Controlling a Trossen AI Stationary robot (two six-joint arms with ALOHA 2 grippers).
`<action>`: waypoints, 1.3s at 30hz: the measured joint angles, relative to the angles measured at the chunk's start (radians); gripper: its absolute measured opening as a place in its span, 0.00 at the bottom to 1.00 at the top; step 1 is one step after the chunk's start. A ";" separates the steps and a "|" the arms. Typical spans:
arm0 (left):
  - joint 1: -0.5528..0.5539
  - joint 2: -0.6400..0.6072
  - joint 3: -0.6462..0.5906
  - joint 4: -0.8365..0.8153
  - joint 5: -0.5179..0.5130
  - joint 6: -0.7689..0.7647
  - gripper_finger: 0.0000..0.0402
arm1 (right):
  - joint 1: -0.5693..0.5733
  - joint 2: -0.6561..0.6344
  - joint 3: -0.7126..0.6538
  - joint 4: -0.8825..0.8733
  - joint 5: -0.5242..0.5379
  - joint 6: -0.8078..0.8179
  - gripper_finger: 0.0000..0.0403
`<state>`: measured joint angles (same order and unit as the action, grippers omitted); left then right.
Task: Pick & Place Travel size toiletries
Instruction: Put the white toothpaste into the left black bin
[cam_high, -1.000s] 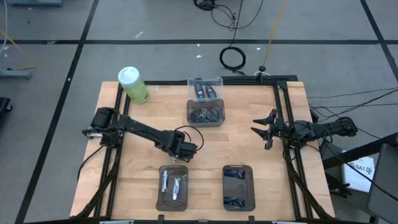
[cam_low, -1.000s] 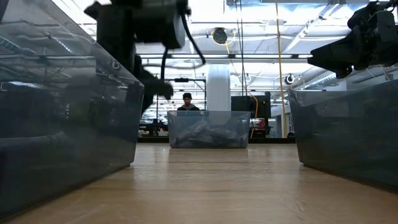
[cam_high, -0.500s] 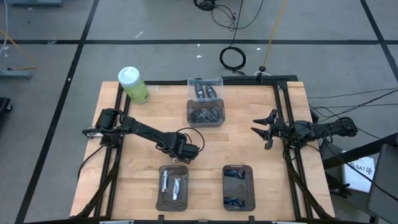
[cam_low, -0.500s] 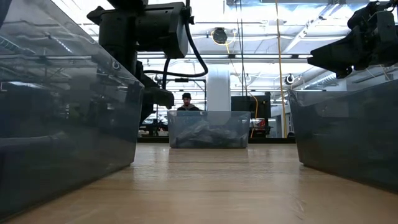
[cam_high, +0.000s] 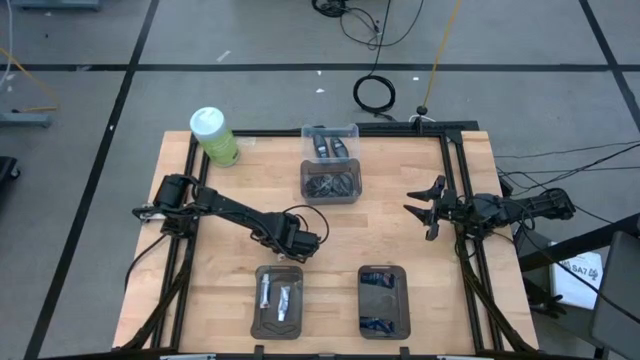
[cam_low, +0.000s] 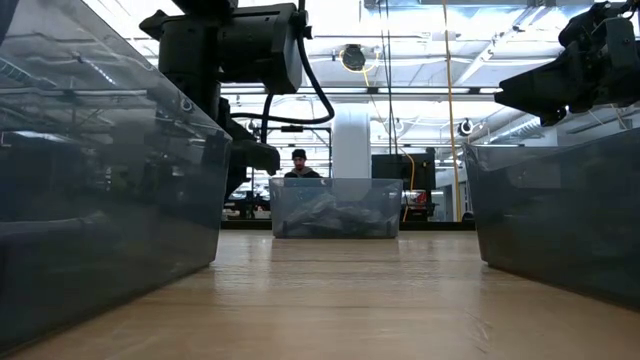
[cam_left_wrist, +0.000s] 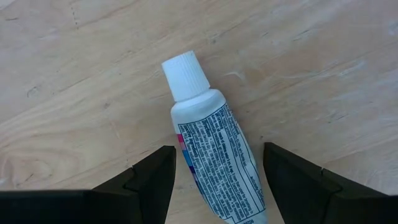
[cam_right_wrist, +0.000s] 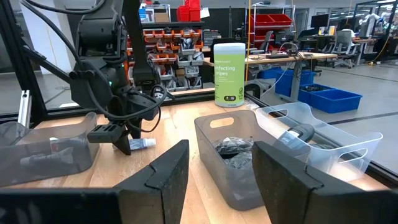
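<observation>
White mini tube (cam_left_wrist: 214, 158) lying flat on the table (cam_high: 400, 250) at frame centre, cap toward upper left, left gripper (cam_left_wrist: 217, 180) spread astride it, grey tray (cam_high: 279, 300) just below, right gripper (cam_high: 425, 212) open, waiting at the right.

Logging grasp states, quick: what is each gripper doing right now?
Left gripper: open, fingers either side of the white mini tube on the table.
Right gripper: open, empty, at the table's right edge.
</observation>
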<state>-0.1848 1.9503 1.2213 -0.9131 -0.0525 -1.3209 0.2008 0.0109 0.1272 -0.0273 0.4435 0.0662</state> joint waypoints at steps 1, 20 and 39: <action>0.000 0.000 0.000 0.000 0.000 0.000 0.60 | 0.000 0.000 0.000 0.000 0.000 0.000 0.41; 0.001 0.001 -0.002 0.094 -0.005 0.098 0.19 | 0.000 0.000 0.000 0.000 0.000 0.000 0.41; 0.000 0.001 -0.002 0.131 -0.026 0.142 0.16 | 0.000 0.000 0.000 0.000 0.000 0.000 0.41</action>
<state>-0.1844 1.9511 1.2194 -0.7822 -0.0780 -1.1786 0.2008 0.0109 0.1272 -0.0273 0.4437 0.0665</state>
